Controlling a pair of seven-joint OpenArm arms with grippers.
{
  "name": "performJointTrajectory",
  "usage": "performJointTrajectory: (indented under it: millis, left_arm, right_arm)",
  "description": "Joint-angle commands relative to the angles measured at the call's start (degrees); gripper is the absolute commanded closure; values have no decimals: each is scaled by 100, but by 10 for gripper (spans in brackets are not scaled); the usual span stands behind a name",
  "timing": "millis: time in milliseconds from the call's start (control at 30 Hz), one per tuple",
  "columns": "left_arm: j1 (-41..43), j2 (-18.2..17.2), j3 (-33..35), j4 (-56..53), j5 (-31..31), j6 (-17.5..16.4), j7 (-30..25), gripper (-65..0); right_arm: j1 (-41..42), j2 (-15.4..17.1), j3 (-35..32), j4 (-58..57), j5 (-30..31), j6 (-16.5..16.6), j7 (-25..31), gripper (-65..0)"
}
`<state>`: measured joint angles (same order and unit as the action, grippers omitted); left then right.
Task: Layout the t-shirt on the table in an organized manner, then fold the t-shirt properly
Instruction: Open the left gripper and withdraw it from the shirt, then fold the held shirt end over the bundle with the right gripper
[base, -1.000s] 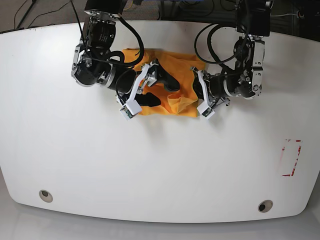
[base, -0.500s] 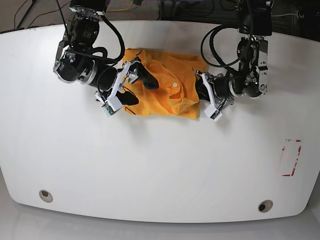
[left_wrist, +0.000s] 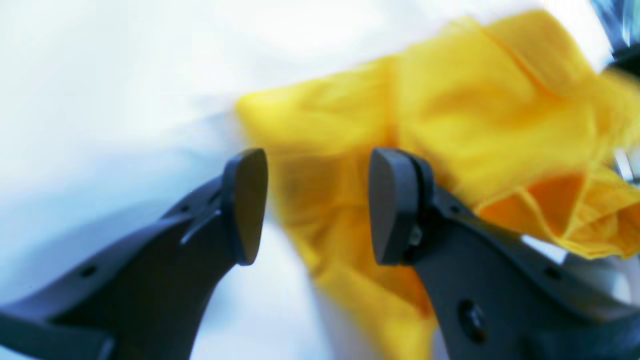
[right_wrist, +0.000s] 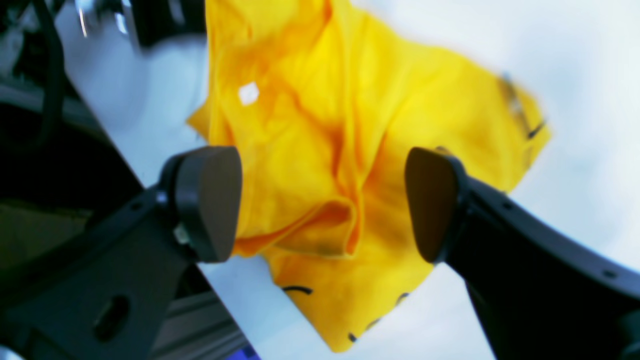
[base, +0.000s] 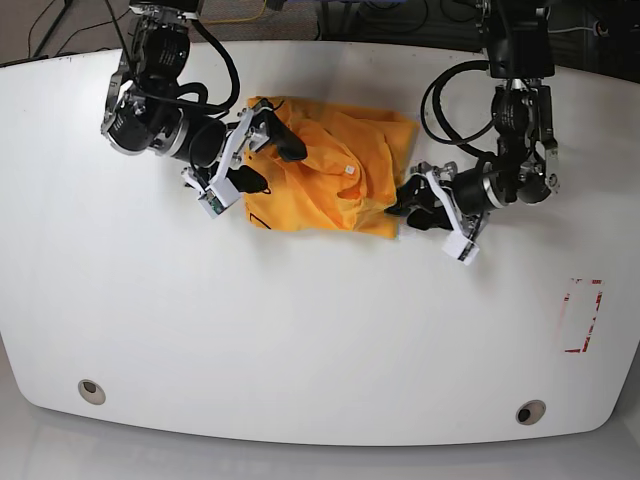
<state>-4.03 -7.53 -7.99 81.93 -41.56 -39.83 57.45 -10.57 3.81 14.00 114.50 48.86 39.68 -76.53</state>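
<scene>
The crumpled t-shirt (base: 330, 180) lies near the desk's (base: 300, 330) far edge; both arms' fingers (left_wrist: 247, 205) (right_wrist: 207, 200) stand spread at its sides, gripping nothing.

T-shirt (base: 330, 185): soft orange-yellow cloth, matt, rumpled w/ folds. Table (base: 300, 330): smooth glossy white top, hard-looking, faint glare at lower edge. Left gripper (left_wrist: 315, 205) & right gripper (right_wrist: 322, 202): dark matt plastic-looking fingers, smooth flat pads. Arm bodies upper left/right of base view: black, part shiny metal-like.
</scene>
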Motion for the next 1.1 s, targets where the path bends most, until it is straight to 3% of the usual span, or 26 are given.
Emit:
performJointTrajectory:
  millis: [0, 200, 467, 767, 1067]
  left_arm:
    - [-217, -315, -146, 75, -297, -17, -79, -307]
    - [-313, -746, -612, 93, -569, -17, -70, -307]
    - [-313, -1440, -964, 66, -780, -17, -62, -307]
    - [-85, -1810, -1122, 66, -833, -17, -62, -307]
    - [197, -1818, -1166, 75, -815, -17, -62, -307]
  right_arm:
    - [-38, 124, -147, 212, 147, 32, 124, -488]
    - [33, 405, -464, 212, 147, 32, 159, -488]
    - [499, 432, -472, 194, 68, 32, 396, -488]
    - [1422, 80, -1000, -87, -820, 32, 484, -491]
    - [1703, -254, -1941, -544, -1383, 32, 519, -493]
